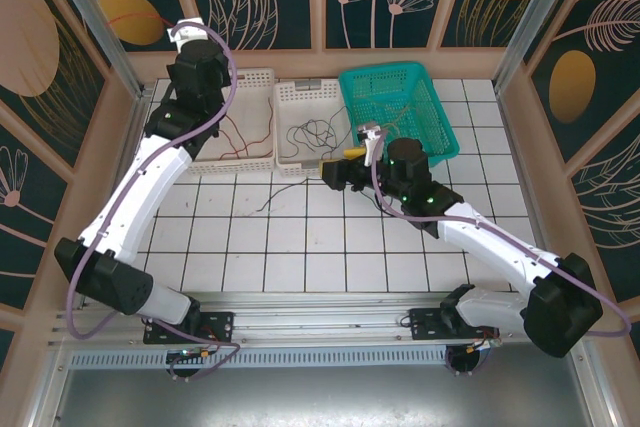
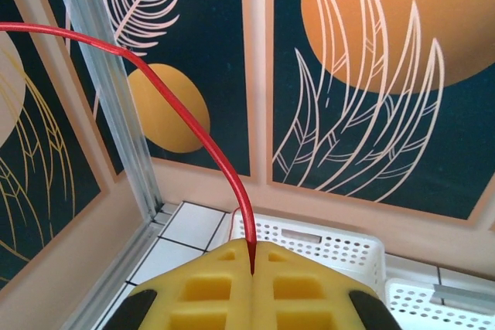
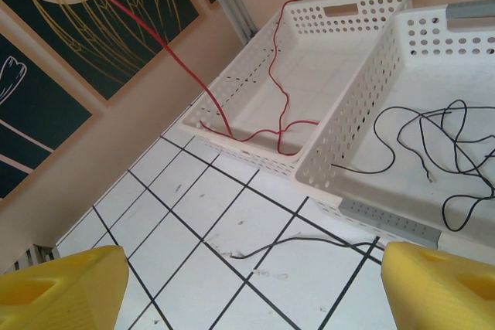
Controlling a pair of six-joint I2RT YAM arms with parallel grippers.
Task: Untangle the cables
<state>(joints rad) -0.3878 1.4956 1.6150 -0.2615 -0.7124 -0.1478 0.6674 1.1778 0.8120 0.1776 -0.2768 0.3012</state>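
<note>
the red cable (image 2: pixel 209 137) came out of the seam between the two yellow pads (image 2: pixel 209 291) of the left claw (image 2: pixel 253 264), which was closed tight on it. from the claw it went straight ahead and up, then bent in a long curve to the claw's left side. this claw was lifted high, near the back wall, with the left basket (image 2: pixel 325 241) below and in front of it. in the right wrist view the same red cable fell in a steep line into that basket, and its lower part lay curled on the basket floor. so its long axis ran from the claw down to the basket, nearly upright, and i judged it was almost free of the others.

the black cables (image 3: pixel 433 137) lay in loose loops in the middle basket (image 3: pixel 363 106), ahead of the right claw (image 3: pixel 251 299) and to its right. one loose black cable (image 3: pixel 302 241) lay on the tiles (image 1: pixel 300 247), just ahead of this claw and between the lines of its two fingers. its long axis went across the claw, from left to right.

the right claw was wide open, held nothing, and hung well above the tiles in front of the baskets. it was much nearer to the black cables than the left claw. for the next move i think the right arm should go forward and down to the loose black cable, and its jaws must close across the cable's line, not along it.
</note>
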